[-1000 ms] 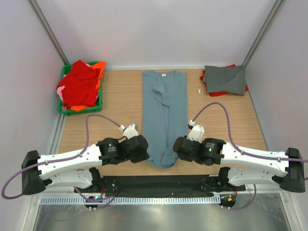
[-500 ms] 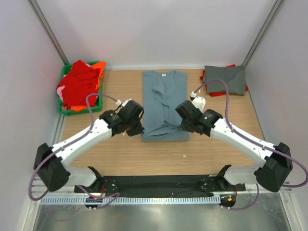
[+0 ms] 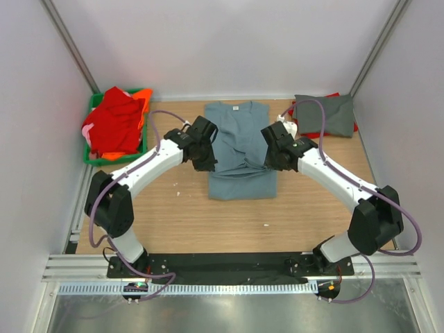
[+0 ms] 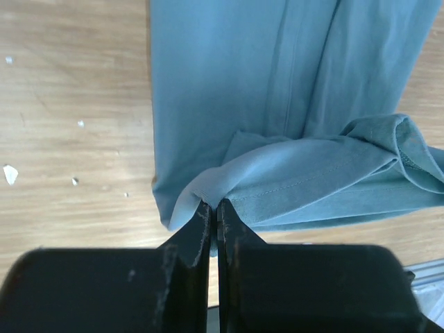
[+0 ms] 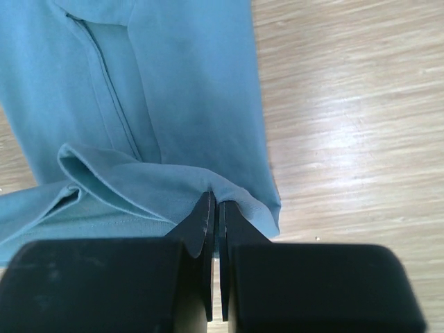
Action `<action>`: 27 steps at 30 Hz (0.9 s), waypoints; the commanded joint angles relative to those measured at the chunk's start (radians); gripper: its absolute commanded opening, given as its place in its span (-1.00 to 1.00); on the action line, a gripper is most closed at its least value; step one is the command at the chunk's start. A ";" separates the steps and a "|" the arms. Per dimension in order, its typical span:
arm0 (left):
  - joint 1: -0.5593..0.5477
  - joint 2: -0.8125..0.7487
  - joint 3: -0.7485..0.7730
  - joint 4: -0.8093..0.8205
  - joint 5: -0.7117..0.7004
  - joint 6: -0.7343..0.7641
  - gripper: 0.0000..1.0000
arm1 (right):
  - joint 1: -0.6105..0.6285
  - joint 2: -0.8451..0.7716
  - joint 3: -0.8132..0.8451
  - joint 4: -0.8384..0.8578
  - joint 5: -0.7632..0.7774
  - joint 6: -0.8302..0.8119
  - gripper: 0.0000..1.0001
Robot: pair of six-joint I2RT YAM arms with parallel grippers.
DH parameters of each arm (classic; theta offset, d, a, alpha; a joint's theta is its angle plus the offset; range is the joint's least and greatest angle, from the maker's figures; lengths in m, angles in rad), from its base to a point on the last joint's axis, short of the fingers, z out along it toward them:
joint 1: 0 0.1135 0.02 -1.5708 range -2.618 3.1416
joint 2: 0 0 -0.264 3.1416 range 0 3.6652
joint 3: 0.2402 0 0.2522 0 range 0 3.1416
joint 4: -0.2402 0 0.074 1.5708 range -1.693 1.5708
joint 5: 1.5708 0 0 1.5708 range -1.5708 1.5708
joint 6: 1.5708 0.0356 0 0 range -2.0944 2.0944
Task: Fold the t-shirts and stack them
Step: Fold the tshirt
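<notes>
**Position.** The blue-grey t-shirt (image 3: 239, 139) lies flat on the surface (image 3: 173, 215), midway between the left and right edges, with its collar toward the far edge. Its lower part is doubled back over the body, so the fold line faces the near edge.

**Claw state.** The left claw (image 4: 214, 208) is pressed together on the left corner of the raised hem. The right claw (image 5: 214, 202) is pressed together on the right corner. In both wrist views, a thin ridge of cloth sits between the fingers.

**Handling properties.** Judged from the drape, the garment is light, limp and without stiffness.
- The hem sags and wrinkles between the two pinch points.
- It will hold no shape unless kept taut.
- It is not fragile.
- Cloth drags on the wood grain rather than sliding freely.

**Where to hold.** Grip at the stitched hem corners, where the cloth is thickest. Take all layers into the pinch. A shallow bite on the edge alone may slip out. Hold both corners level so the fold lands square.

**Other items.**
- A dark grey t-shirt (image 3: 325, 114) lies folded at the far right corner.
- The red and orange t-shirts (image 3: 114, 125) are heaped in the green crate (image 3: 118, 159) at the far left corner, well apart from the work.
</notes>
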State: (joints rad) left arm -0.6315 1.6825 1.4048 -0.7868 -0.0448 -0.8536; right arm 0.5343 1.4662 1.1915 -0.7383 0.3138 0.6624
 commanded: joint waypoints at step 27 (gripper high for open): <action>0.142 0.331 0.350 -0.061 0.066 0.159 -1.00 | -0.131 0.348 0.316 0.043 -0.084 -0.155 -0.98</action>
State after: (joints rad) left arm -0.5098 1.9934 1.6882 -0.8310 0.0055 -0.7258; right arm 0.4171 1.8011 1.4502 -0.7052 0.2203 0.5316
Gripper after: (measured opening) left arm 0.013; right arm 0.045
